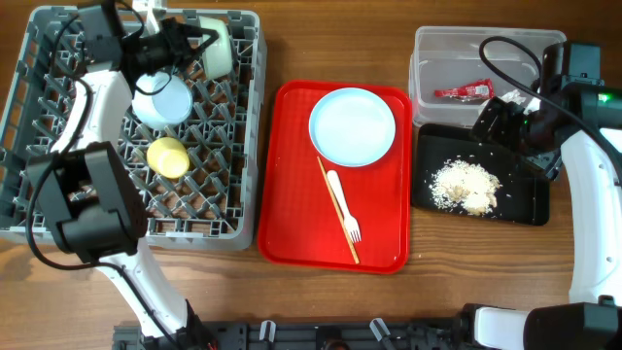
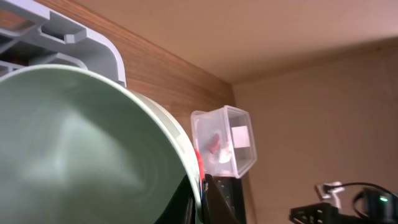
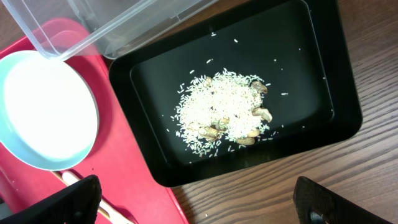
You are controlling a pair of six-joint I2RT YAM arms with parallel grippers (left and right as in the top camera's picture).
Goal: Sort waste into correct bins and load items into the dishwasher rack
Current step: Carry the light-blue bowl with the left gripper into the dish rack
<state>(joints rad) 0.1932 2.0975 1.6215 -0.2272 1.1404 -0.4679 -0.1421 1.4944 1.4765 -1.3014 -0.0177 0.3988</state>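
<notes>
The left gripper (image 1: pixel 185 44) squeezes the tipped green bowl (image 1: pixel 216 47) at the rack's (image 1: pixel 255 117) far edge; the right gripper (image 1: pixel 503 124) gapes open.

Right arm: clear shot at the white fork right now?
Probably yes. The right gripper is open and empty over the black tray; the fork lies uncovered on the red tray, though the stick lies close alongside.

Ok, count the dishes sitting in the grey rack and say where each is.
3. The mint-green bowl at the rack's far edge, light blue saucer next to it, yellow cup nearer the middle. The left arm may hide others.
</notes>
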